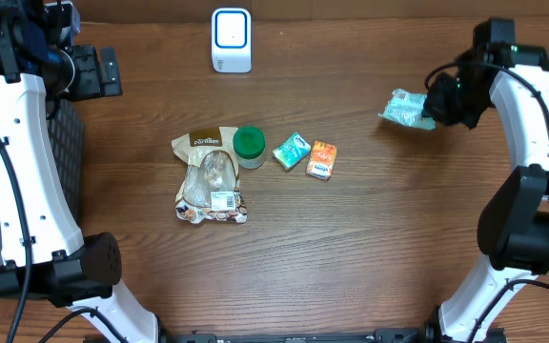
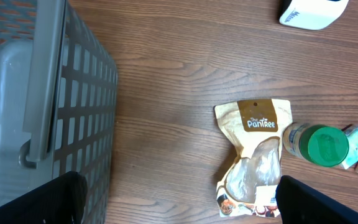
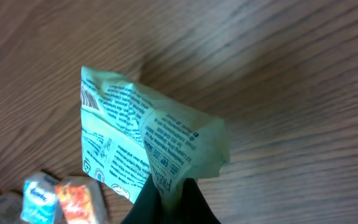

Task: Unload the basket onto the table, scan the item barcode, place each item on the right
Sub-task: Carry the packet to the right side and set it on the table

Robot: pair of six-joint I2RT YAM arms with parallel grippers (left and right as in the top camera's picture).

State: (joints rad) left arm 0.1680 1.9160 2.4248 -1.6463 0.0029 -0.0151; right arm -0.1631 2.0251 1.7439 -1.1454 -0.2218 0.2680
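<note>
The grey basket (image 2: 55, 124) is just beside my left pincer (image 1: 111, 73), which stands released above the bench (image 1: 370, 248). Further right of this pincer lie the Pantree pouch (image 1: 210, 176) and the green-lidded jar (image 1: 249, 146), touching each other. The white scanner (image 1: 231, 40) is well apart from both pincers. My right pincer (image 3: 169, 199) is clenched on one edge of the pale green packet (image 3: 142, 137), which sticks out to its left.
</note>
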